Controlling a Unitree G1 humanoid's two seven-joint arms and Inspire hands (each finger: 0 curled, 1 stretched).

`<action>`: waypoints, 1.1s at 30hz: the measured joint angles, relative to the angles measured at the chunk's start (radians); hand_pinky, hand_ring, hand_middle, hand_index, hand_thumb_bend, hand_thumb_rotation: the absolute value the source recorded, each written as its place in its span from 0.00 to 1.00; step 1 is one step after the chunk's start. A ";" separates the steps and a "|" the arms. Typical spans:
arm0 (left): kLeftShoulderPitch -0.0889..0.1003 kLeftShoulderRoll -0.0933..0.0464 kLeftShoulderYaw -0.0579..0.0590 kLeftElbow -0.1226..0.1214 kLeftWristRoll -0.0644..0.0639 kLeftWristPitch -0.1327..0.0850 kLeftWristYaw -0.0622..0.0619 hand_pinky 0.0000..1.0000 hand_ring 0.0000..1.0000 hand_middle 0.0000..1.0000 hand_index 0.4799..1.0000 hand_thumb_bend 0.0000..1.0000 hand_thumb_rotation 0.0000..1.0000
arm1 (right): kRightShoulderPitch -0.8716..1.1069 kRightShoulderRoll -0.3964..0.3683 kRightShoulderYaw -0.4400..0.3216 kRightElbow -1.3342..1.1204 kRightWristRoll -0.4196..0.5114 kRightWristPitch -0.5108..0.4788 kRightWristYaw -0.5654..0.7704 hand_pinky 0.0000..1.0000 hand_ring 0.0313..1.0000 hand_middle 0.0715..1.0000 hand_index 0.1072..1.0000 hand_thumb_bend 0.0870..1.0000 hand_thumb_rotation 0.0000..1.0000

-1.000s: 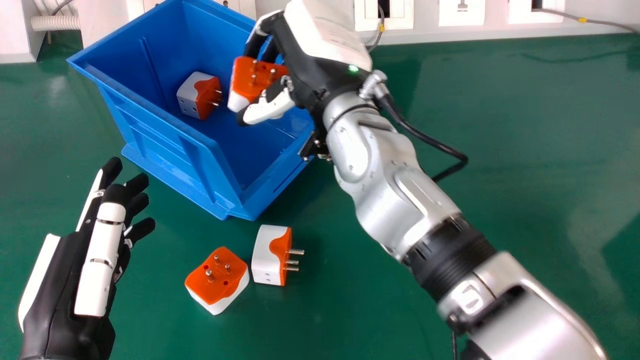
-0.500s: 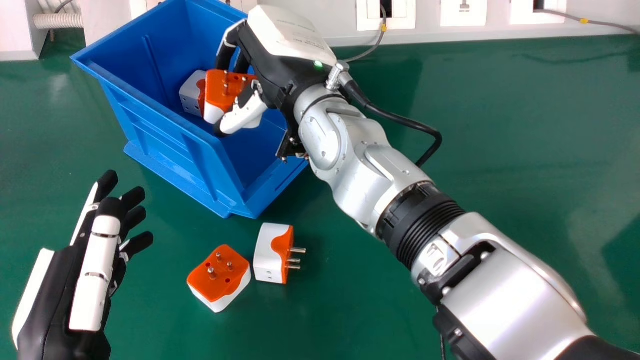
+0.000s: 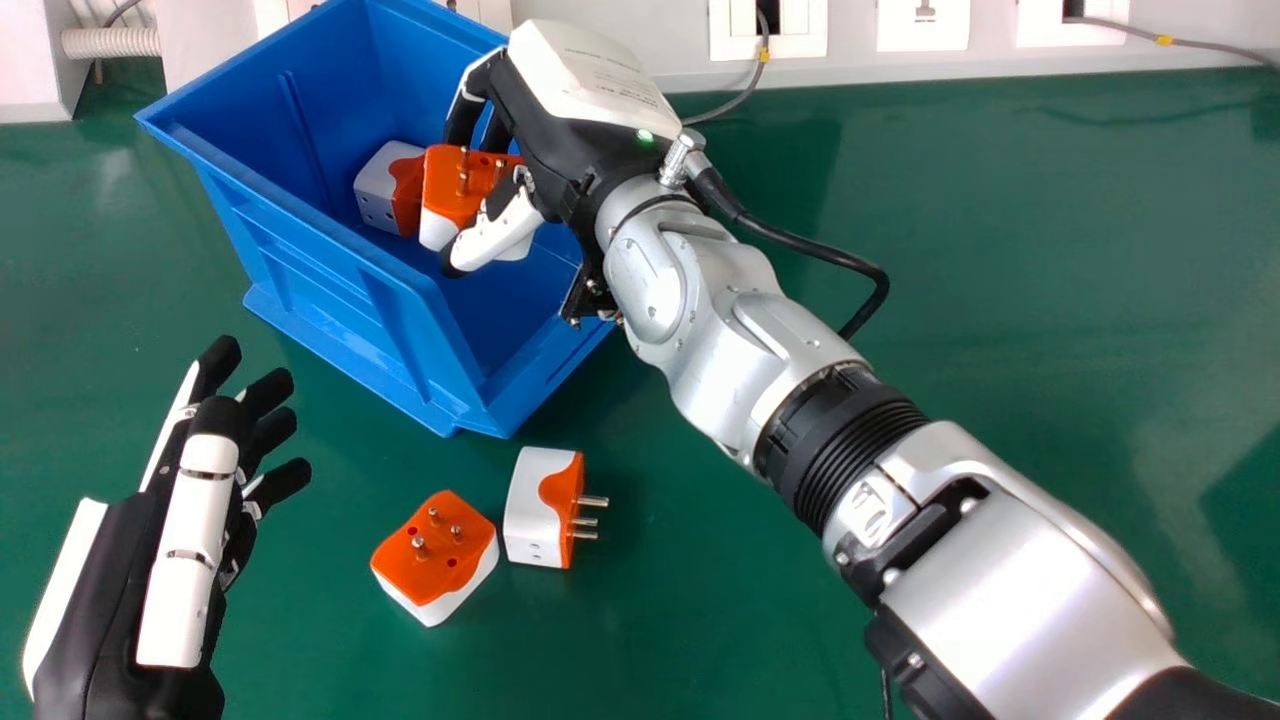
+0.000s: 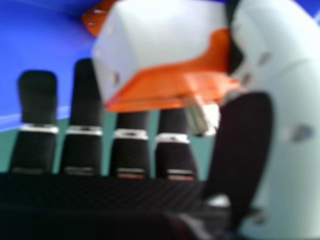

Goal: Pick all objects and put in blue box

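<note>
At the head view's upper left, the right hand (image 3: 560,135) has an adapter (image 3: 455,190) pinched inside the blue box (image 3: 330,290), beside a second plug (image 3: 378,190); lower it fully before easing the thumb (image 3: 495,235) away, lest it tip

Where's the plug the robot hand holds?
In the head view, the plug is left of centre, in the right robot hand over the floor of the blue box, right of another plug.
</note>
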 measured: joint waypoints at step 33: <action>-0.024 -0.003 -0.002 0.014 0.010 -0.005 0.008 0.88 0.93 0.93 0.93 0.39 1.00 | 0.066 -0.049 0.054 -0.067 -0.002 -0.019 -0.015 0.76 0.90 0.96 0.87 0.65 0.15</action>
